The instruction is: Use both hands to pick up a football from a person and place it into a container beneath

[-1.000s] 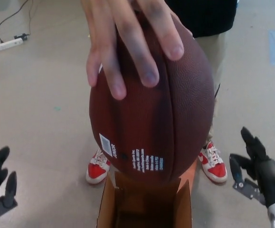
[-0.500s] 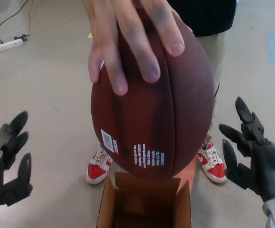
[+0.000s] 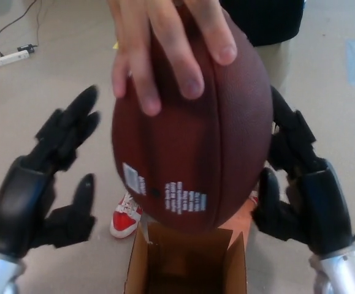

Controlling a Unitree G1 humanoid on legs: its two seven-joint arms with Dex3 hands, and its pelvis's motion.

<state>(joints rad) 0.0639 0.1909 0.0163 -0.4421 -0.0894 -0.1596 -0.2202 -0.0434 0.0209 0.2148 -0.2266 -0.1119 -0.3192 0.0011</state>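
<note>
The football [image 3: 192,141] fills the middle, with a person's hand [image 3: 165,43] covering its far top. A gap of bare floor [image 3: 36,92] lies between the left hand [image 3: 48,177] and the ball. The right hand [image 3: 297,177] sits just beside it. The open cardboard box [image 3: 186,260] lies directly beneath, near.

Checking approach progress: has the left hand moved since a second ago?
Yes. The left hand has risen and moved inward toward the football, well above the cardboard box rim, fingers apart.
</note>
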